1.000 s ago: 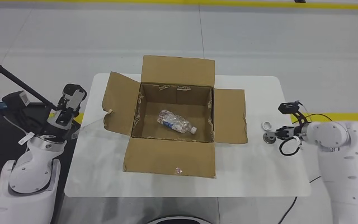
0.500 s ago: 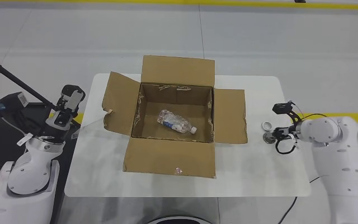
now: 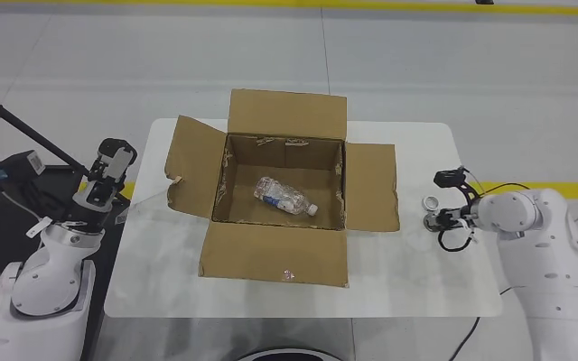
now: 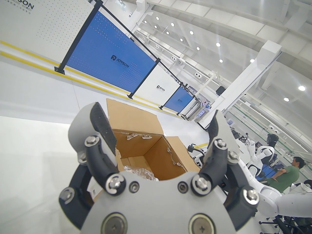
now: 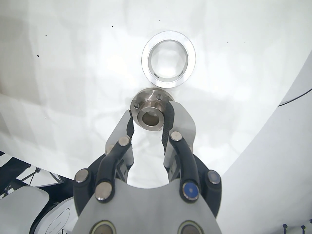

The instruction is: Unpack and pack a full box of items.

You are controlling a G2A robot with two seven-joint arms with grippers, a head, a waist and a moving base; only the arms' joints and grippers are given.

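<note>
R gripper sits low over the table's right side, jaws only part-open and straddling the raised collar of a small metal flanged hub. One pad looks to be at the collar's side, the other a sliver off, so not clamped. Hub stands on its flange, bore up. A flat metal ring lies just beyond it on the far side, nearly touching the flange but apart from the fingers. Both parts are near the table's right edge, w/ a strip of tabletop between them and the right flap of the cardboard box. Box is mid-table, all 4 flaps folded out. A crushed clear plastic bottle lies on its floor, cap toward near-right, w/ room around it to every wall. L gripper is held up off the table's left edge, jaws wide apart, holding nothing, tilted upward, aimed above and past the box. It's well apart from the box's left flap.
</note>
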